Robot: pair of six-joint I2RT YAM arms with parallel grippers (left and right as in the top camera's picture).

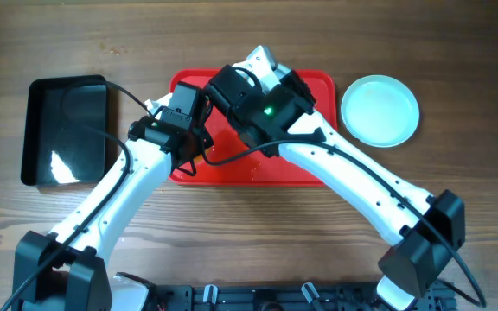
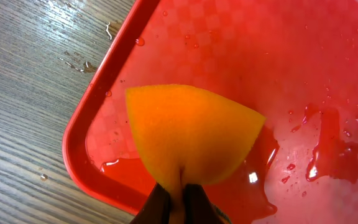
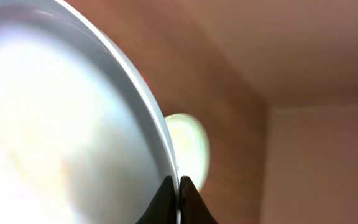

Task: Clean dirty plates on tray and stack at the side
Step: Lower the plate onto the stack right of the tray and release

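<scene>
One plate looks done: the side plate (image 1: 380, 110) lies flat on the bench (image 1: 456, 52), just off the right edge of the tray (image 1: 249, 171) toward its far right corner, with no smears visible.

The second one, the held plate (image 3: 61, 124), is off the tray and tipped steeply on edge. The right gripper (image 3: 179, 186) is clamped on its rim, jaws pressed together with the rim between them. Its face is blown out in the right wrist view, so I can't tell if it is dirty or clean. A third plate isn't visible anywhere; it may be hidden under the arms in the overhead view.

The left gripper (image 2: 178, 198) is pinched tight on an orange sponge (image 2: 191, 134), which fans out ahead of the jaws over the tray's left end, by a rounded corner. Whether the sponge touches the tray can't be told. The tray floor is wet, with water puddles (image 2: 328, 137) and drops. The black bin (image 1: 67, 130) is at the bench's left side, apart from the tray.

Judged roughly mid-task, with the second plate's wipe over. Left to do: stack that plate on the side plate, then any third plate.

Both arms reach in from the bench's near edge and converge over the tray's left-centre. The right arm comes in diagonally from the near right, its wrist rolled so that its camera sights along the plate. The left arm comes from the near left, its wrist aimed down at the tray.
</scene>
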